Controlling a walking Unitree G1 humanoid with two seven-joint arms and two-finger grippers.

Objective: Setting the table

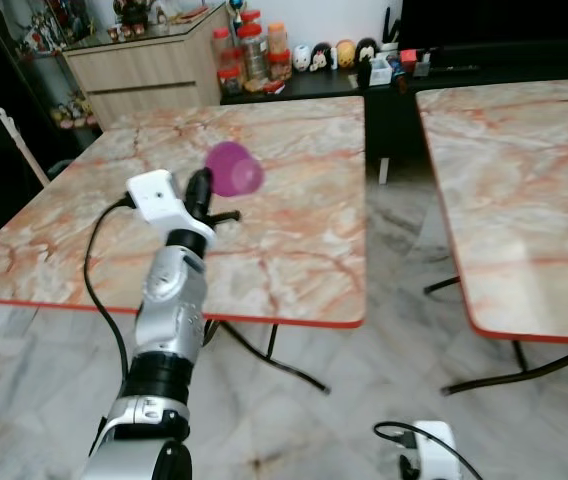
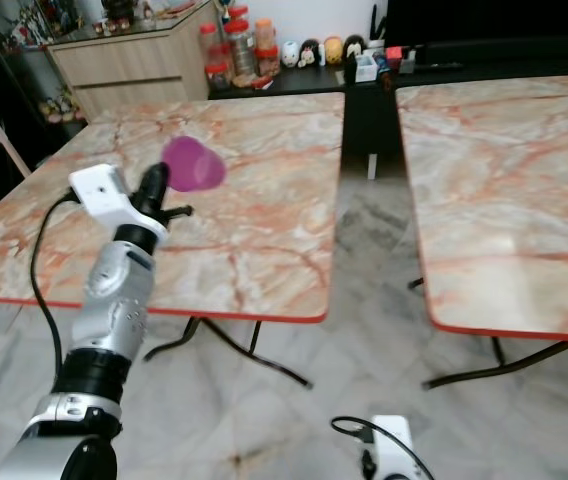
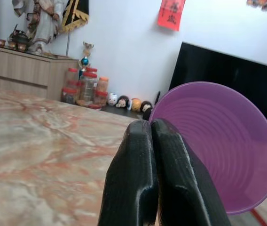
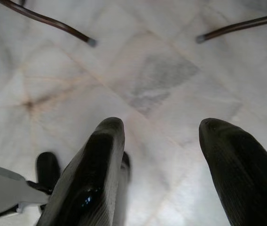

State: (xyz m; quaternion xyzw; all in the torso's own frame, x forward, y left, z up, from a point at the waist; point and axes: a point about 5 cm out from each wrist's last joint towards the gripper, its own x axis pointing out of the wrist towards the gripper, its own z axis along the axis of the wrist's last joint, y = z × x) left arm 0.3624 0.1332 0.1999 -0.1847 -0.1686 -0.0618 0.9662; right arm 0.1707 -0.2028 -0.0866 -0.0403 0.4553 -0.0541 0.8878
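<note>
One purple cup [image 1: 234,168] was pinched by its rim in the left gripper [image 1: 204,192], held tilted above the marble table [image 1: 294,250] toward eleven o'clock. Carrying seemed the step; next, probably lowering it upright onto the tabletop. The right gripper [image 4: 164,155] hung spread wide over the floor [image 4: 161,80].

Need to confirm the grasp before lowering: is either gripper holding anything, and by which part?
The left gripper holds the purple cup by its rim, fingers pinched on the wall. The right gripper hangs open over the floor.
</note>
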